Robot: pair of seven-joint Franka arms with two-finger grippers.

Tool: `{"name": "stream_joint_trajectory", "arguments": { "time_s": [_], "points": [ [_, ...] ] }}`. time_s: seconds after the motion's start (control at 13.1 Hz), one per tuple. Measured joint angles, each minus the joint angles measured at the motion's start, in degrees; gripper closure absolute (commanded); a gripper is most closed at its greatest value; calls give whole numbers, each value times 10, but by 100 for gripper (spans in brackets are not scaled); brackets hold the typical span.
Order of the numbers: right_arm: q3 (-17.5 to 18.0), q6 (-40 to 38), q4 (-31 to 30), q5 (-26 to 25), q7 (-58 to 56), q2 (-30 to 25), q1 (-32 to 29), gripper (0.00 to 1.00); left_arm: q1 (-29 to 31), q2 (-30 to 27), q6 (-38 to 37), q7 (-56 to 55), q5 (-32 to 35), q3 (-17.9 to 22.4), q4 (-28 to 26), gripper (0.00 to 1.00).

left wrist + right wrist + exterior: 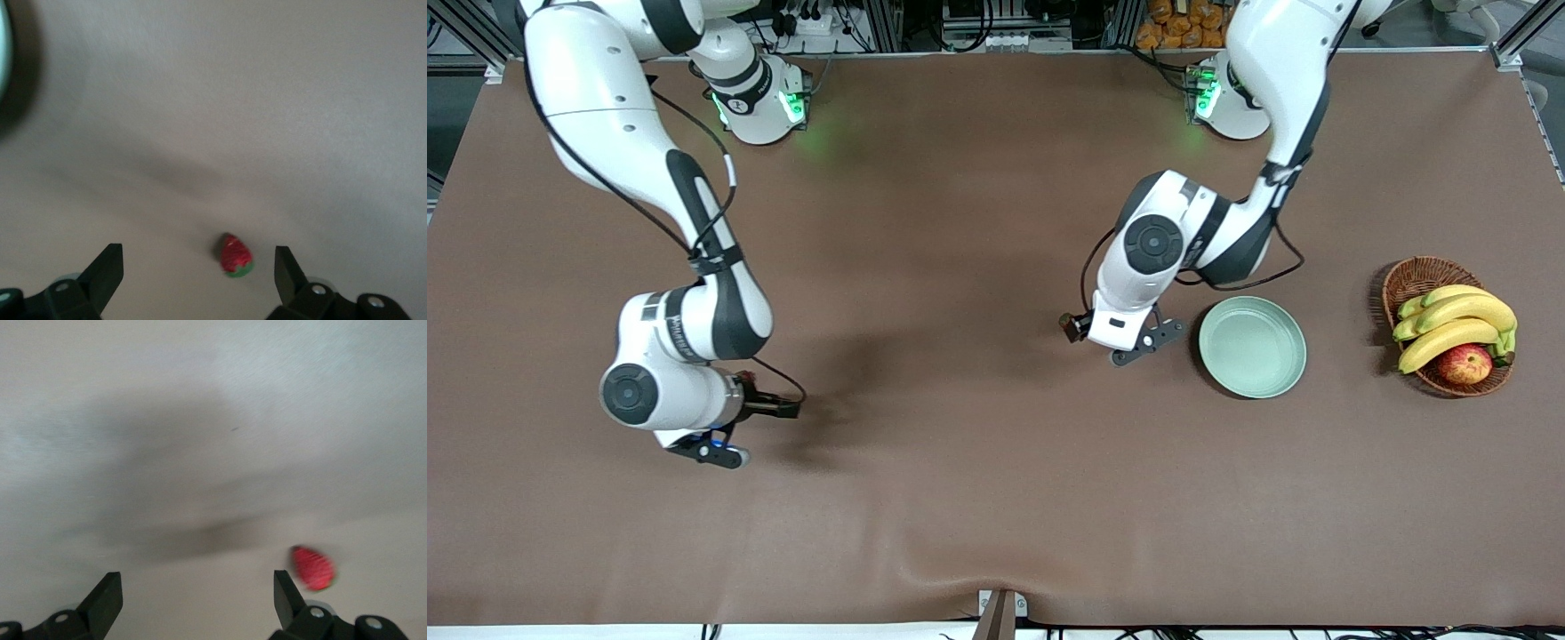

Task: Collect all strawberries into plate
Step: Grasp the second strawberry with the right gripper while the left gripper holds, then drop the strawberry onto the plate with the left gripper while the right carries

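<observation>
From the front view, the left gripper [1129, 342] hangs over bare brown tablecloth [960, 222] just beside the plate [1252, 347], which lies toward the left arm's end of the table with nothing in it; a wicker basket [1414, 276] of bananas [1458, 320] and an apple [1464, 363] sits well apart from the plate, nearer that end; the right gripper [734, 431] hangs over bare cloth toward the right arm's end; no strawberry shows here

In the left wrist view the fingers [107, 270] stand spread and hold nothing; one strawberry [235, 255] lies on the cloth between them, nearer one finger; the plate's rim [4, 53] shows at the picture's edge

In the right wrist view the fingers [105, 595] are spread and hold nothing; a blurred strawberry [313, 568] lies just off one fingertip, outside the gap
</observation>
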Motion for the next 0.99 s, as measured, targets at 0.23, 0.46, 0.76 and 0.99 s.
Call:
{"name": "stream_joint_trajectory", "arguments": {
  "time_s": [0.23,0.46,0.76,0.99],
  "points": [
    [0,-9,-19,-5,-107,0,-34,0,-21,35,41,-76,1,0,0,6],
    [0,-9,-48,-6,-148,1,-55,0,-31,52,49,-111,1,1,0,11],
    [6,-8,-66,-7,-152,1,-55,38,-38,66,55,-133,1,1,0,20],
    [7,-7,-69,-7,-165,4,-55,83,-44,74,63,-141,1,1,1,62]
  ]
}}
